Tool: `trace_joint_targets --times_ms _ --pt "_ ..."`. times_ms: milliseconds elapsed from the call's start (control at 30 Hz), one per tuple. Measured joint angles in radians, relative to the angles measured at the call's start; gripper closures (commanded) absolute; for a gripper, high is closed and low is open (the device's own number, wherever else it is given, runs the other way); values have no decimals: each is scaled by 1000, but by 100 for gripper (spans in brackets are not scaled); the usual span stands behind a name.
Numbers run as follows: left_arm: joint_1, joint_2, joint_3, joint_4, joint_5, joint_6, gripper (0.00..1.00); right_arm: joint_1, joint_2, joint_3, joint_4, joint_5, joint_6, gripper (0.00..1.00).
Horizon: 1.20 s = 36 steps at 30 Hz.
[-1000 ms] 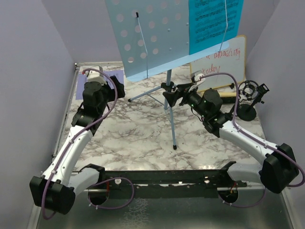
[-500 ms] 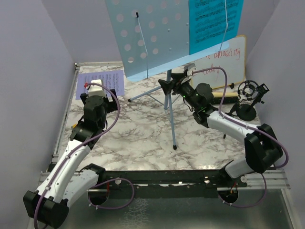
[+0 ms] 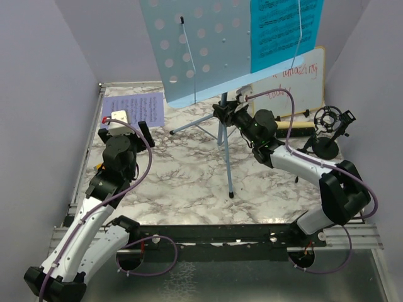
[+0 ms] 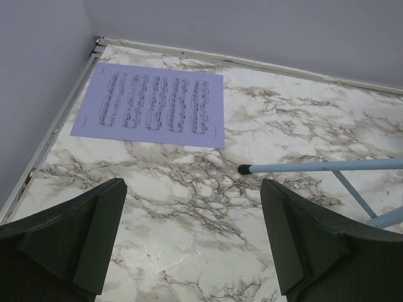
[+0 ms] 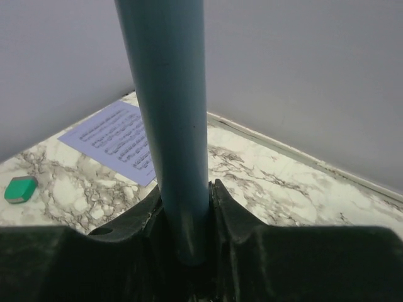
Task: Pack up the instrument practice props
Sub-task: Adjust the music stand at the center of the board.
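Marble table, walled in lilac on left, far and right. Far centre: rack on tripod legs, pole clamped tight in right gripper. Far right: whiteboard, top hidden behind rack and its cyan sheet. Far left, lying flat: printed sheet, with left gripper above its near side, jaws wide apart. Right edge: black mic. Near printed sheet: small green block.

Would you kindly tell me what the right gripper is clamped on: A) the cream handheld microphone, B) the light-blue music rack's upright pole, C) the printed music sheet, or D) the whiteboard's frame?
B: the right wrist view shows the right gripper pressing in on both sides of the upright pole of the light-blue music rack, while the printed music sheet lies untouched beyond it.
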Motion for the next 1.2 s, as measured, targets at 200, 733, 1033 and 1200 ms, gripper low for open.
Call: trace_joint_targets --times_ms 200,733,1033,1200 --pt "-13 -19 -6 1 -28 2 5 75 -29 1 -61 161 -31 100" --pt "-29 -58 -11 1 -95 9 5 283 9 80 -131 690 -64 100" --pt "-39 -58 -12 1 -111 10 5 290 88 144 -81 915 -98 100" --pt "-39 -62 -12 1 -116 10 5 292 166 219 -53 992 -113 100"
